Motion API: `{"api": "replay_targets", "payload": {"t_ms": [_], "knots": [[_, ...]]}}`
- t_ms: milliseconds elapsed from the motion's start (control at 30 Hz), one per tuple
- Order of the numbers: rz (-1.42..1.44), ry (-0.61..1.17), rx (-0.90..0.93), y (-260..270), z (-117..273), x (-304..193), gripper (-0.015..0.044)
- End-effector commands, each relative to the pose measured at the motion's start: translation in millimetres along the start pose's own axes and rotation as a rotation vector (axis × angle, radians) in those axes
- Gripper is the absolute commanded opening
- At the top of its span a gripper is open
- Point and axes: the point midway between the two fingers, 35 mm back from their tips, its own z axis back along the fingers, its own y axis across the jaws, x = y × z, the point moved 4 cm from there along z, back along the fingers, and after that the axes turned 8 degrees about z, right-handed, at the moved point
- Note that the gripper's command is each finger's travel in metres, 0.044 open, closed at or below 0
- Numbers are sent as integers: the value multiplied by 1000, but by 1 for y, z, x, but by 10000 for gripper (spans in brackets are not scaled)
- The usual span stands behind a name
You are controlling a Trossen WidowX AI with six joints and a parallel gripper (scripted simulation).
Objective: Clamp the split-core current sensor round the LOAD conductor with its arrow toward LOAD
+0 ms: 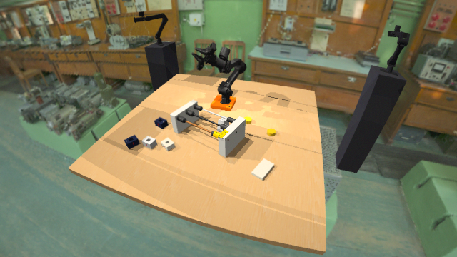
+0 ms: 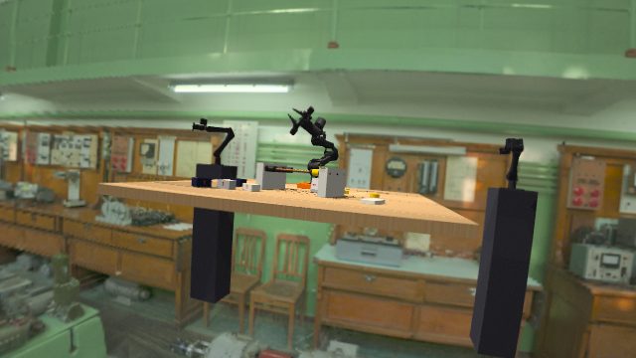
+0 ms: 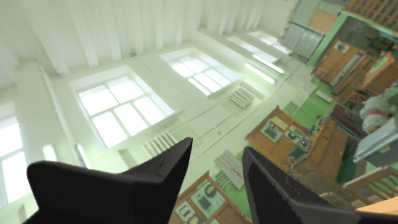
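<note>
The arm (image 1: 233, 76) (image 2: 325, 151) is rising from its orange base (image 1: 215, 106), holding the gripper (image 1: 197, 61) (image 2: 291, 112) (image 3: 217, 147) high above the table (image 1: 178, 171) (image 2: 412, 204). Its fingers are standing apart, gripping nothing.

Three rods are spanning two grey blocks: copper (image 1: 198, 126) (image 2: 294, 170), black (image 1: 205, 119) and white (image 1: 214, 113). A yellow piece (image 1: 219, 134) (image 2: 315, 172) is sitting at the copper rod's end; any LOAD lettering is too small to read.

A white piece (image 1: 222, 123) (image 2: 314, 185) is standing among the rods near one block, possibly the open sensor, though its shape is partly hidden. Two dark pieces and two white ones are resting beyond the other block. A white slab (image 1: 263, 169) (image 2: 373, 201) is lying apart.
</note>
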Motion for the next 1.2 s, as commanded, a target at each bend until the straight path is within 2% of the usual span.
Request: {"api": "replay_targets", "payload": {"t_ms": [0, 300, 533, 933, 1167], "knots": [[11, 10, 4, 1, -1, -2, 202], [509, 515, 319, 39, -15, -106, 438], [765, 866, 667, 55, 6, -186, 440], [771, 883, 677, 56, 7, -189, 440], [839, 1202, 694, 81, 7, -238, 440]]}}
